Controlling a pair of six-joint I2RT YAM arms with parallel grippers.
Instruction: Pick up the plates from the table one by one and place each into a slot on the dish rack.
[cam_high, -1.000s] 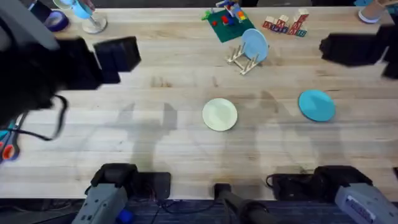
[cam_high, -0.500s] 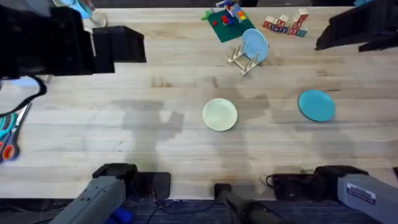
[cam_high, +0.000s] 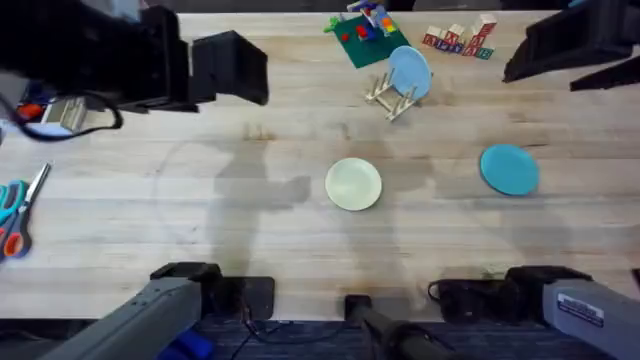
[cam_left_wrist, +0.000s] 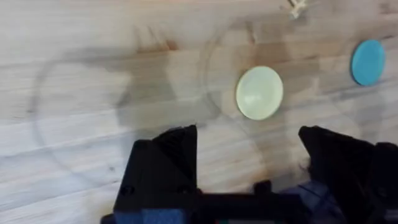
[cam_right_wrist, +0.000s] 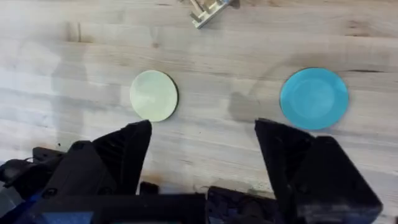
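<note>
From the overhead camera, both arms ride high over the far half of the table (cam_high: 150, 230): the left arm is a big dark blur at the upper left, its left gripper (cam_high: 232, 68) pointing toward the middle, and the right arm is a dark mass in the upper right corner, with the right gripper (cam_high: 545, 50) too blurred here to read. Two plates lie flat on the wood: the cream-yellow plate (cam_high: 353, 184) near the centre and the teal-blue plate (cam_high: 509, 168) well off to its right. At the far edge sits the dish rack (cam_high: 390, 97), and a paler light-blue plate (cam_high: 409, 72) stands on edge between its pegs. Just behind it there's a colourful toy-brick model (cam_high: 362, 30), a cluster of letter blocks (cam_high: 460, 40) to its right, and scissors (cam_high: 18, 215) at the left edge. Nothing lies between the plates and the rack. On the left wrist camera, the left gripper (cam_left_wrist: 249, 155) hangs above the table with its black fingers spread wide and nothing between them; the cream-yellow plate (cam_left_wrist: 259, 93) lies beyond, the teal-blue plate (cam_left_wrist: 367, 61) farther off. On the right wrist camera, the right gripper (cam_right_wrist: 205, 155) is spread apart too, holding nothing, looking down on the cream-yellow plate (cam_right_wrist: 153, 95), the teal-blue plate (cam_right_wrist: 313, 98) and a corner of the dish rack (cam_right_wrist: 205, 11).
</note>
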